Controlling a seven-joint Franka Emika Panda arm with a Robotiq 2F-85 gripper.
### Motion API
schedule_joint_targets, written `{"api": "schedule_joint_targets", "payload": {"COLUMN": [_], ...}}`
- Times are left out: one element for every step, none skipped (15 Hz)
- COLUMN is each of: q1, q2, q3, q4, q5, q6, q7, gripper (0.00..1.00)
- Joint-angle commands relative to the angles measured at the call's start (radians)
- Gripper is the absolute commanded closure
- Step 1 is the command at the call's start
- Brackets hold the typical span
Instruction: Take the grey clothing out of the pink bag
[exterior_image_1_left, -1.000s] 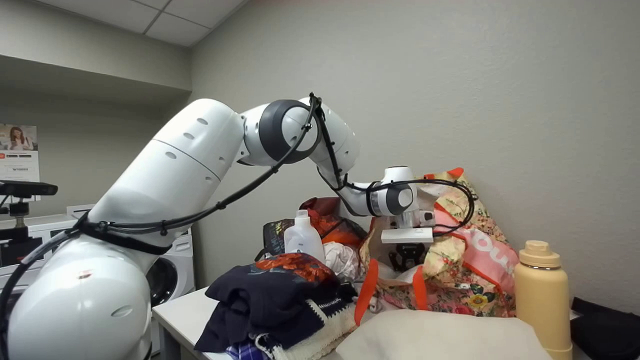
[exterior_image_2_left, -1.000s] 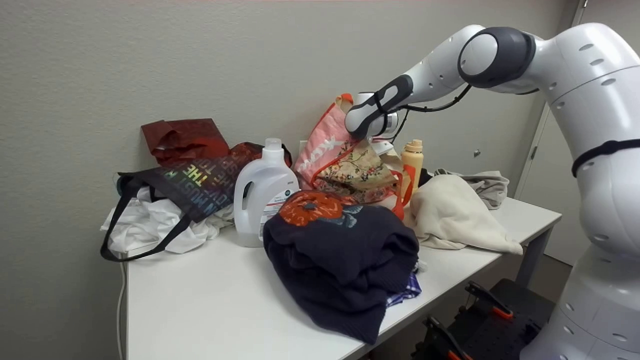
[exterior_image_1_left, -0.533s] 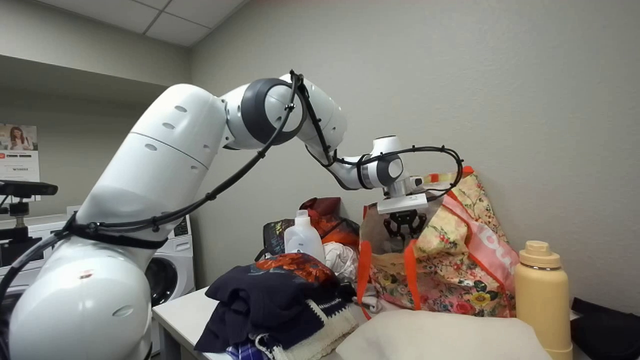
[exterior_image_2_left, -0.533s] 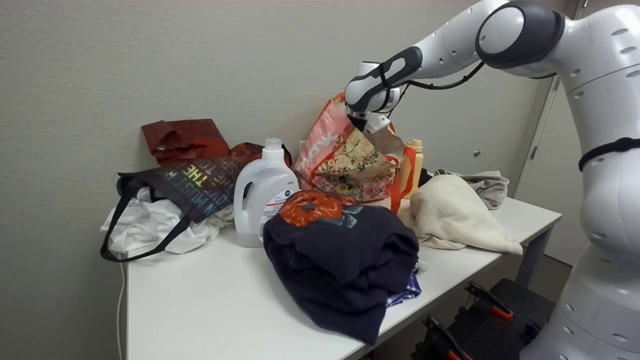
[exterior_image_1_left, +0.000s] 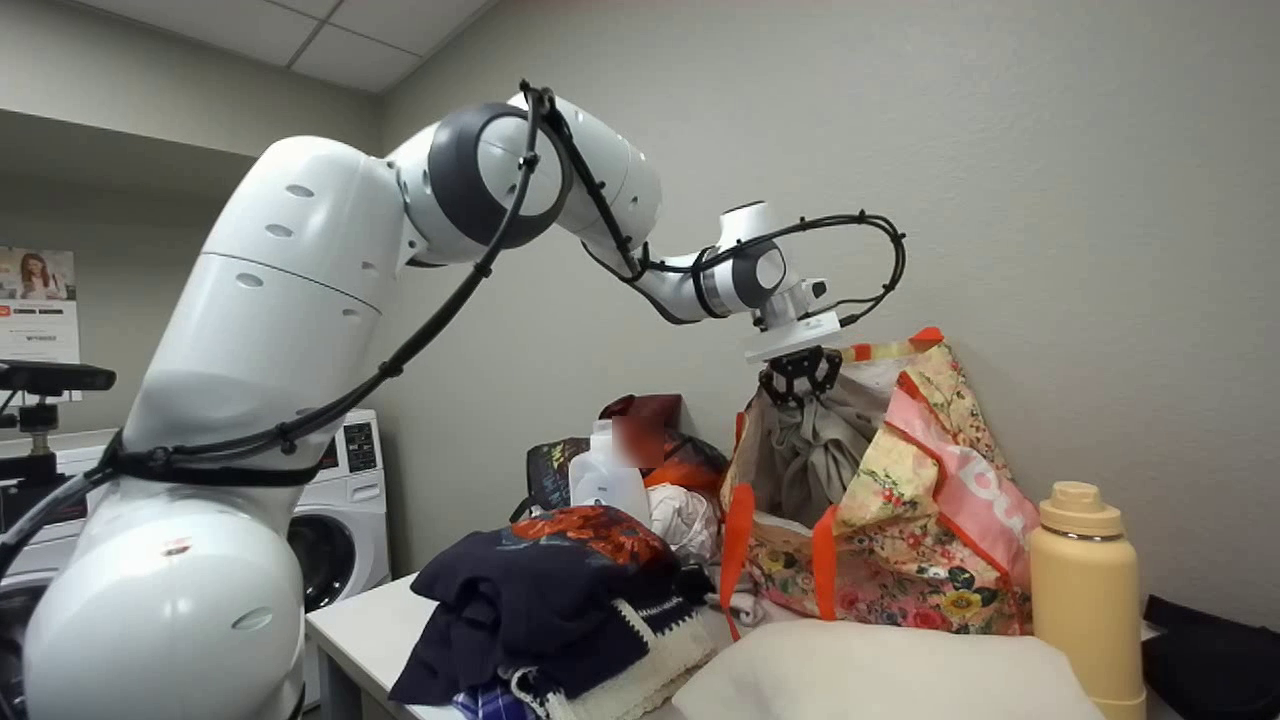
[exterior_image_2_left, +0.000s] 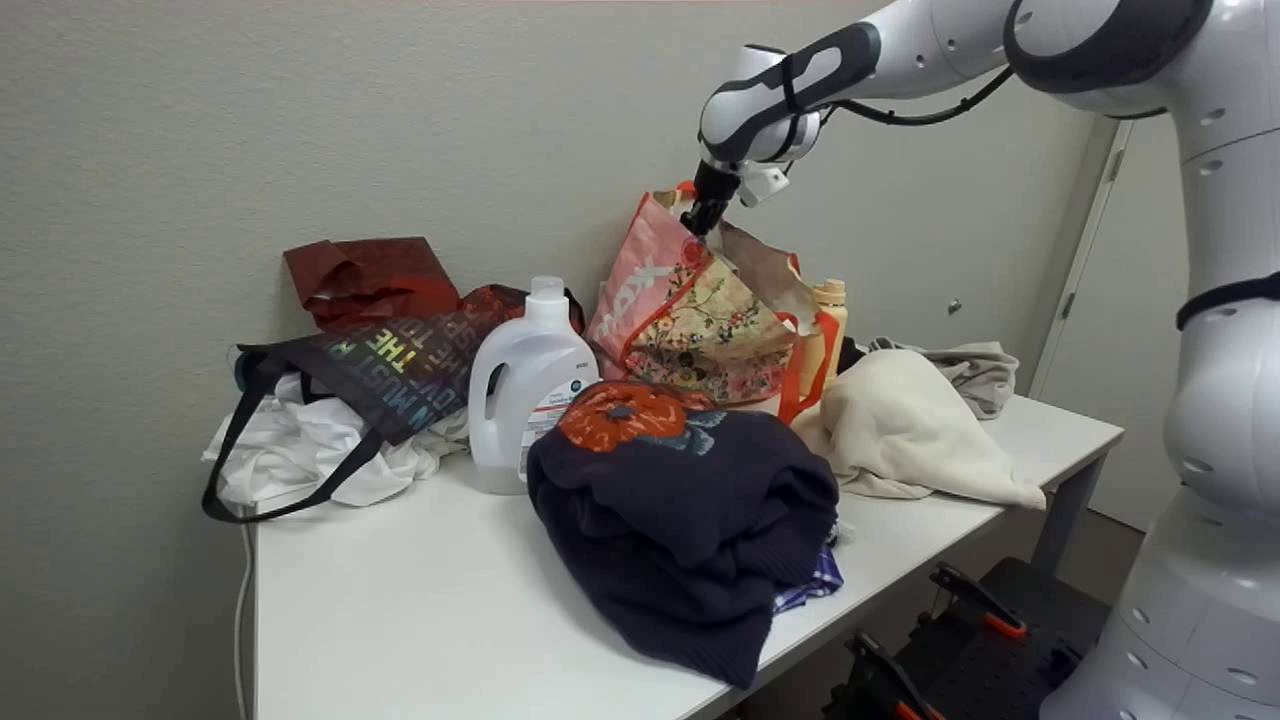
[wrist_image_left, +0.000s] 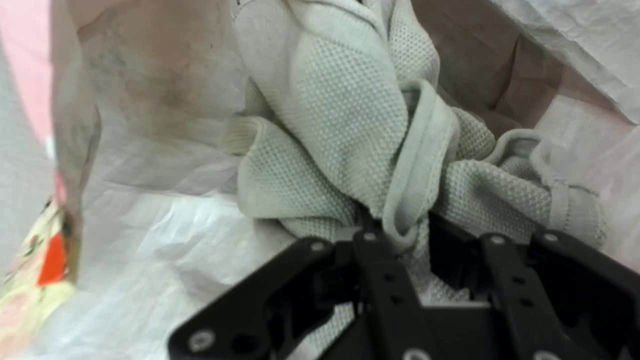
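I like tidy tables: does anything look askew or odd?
Yes: the black tote bag with rainbow lettering sags over crumpled white cloth, its black strap drooping off the white table. In an exterior view, a reddish blur by the translucent plastic jug may be a camera glitch.

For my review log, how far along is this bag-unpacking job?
Done: the gripper holds the grey clothing, fabric bunched in its grip. In hand: the removal itself, with folds hanging inside the mouth of the pink bag. Left: getting it clear, then likely setting it down.
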Motion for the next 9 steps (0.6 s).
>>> {"api": "schedule_joint_targets", "payload": {"q1": [0.014,0.017,0.016,0.016,0.013,0.014,0.013,0.016,0.018], "q2": [-0.096,-0.109,-0.12,-0.131,-0.143,-0.156,-0.167,-0.176,-0.183], "q3": [-0.033,-0.042,-0.051,-0.057,-0.063,-0.069,-0.073,-0.079,-0.085], "q4": [-0.033,-0.026,-0.009,0.001,0.018,0.031,0.047,0.065,0.088], "q5": [-0.001,-0.01,-0.011,-0.008,-0.001,0.0,0.008,0.002,-0.002], "q6": [0.031,0.032,0.022,0.02,0.014,0.011,0.004,0.0,-0.006], "q7": [-0.005,0.001,0.004,0.005,0.002,0.003,-0.002,0.001,0.006], "gripper": [0.95,0.95,0.95,0.95,0.95,0.95,0.95,0.95,0.95]}}
